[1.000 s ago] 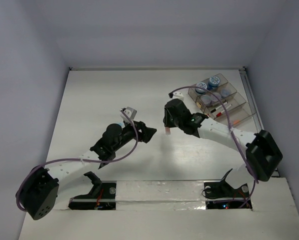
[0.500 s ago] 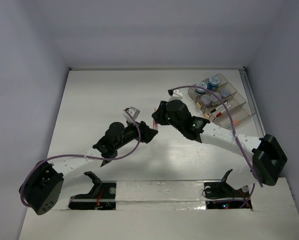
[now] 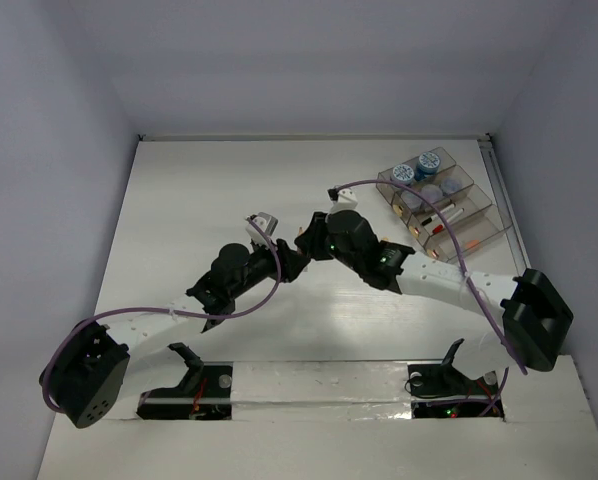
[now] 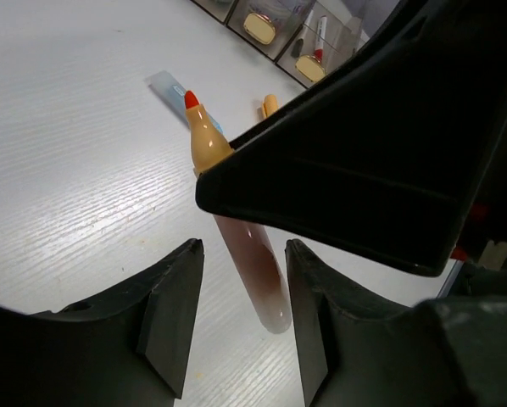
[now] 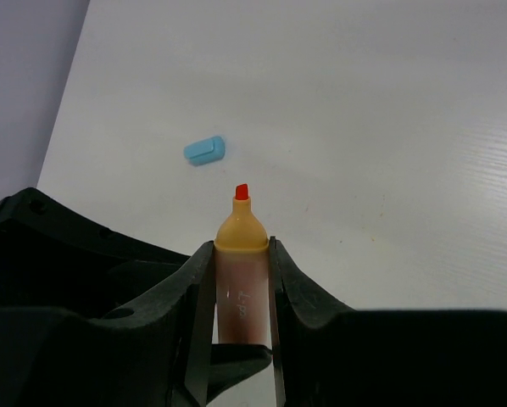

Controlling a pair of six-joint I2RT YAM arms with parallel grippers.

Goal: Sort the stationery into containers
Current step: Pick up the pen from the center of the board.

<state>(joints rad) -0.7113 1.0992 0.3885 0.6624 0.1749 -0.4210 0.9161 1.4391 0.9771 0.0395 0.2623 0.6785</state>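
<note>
Jars with blue lids stand in the tray at the far right of the table. Two sit side by side in the farthest compartment, and two paler-topped ones sit in the next. The compartment after that holds thin white pens, one with a red end and one with a black end, lying along its length. A thin orange streak shows in the nearest long compartment, too small to name. From the left wrist, the tray's wall shows at the top edge, with jars seen through the smoky plastic and a red-ended pen beside them.

Both arms meet at mid-table, well apart from the tray. The right claw is clenched on a marker, one finger flat against each side of the barrel. The marker's orange shoulder and bare red nib stick out past the fingertips, with no cap on. The left claw is closing, its fingers still apart. The marker's blunt rear end lies in the gap between them, with space on either side. That end is clear of the table.

A light-blue plastic piece lies on the table beyond the nib, outside the tray. A small orange piece lies near it, also on the table.
</note>
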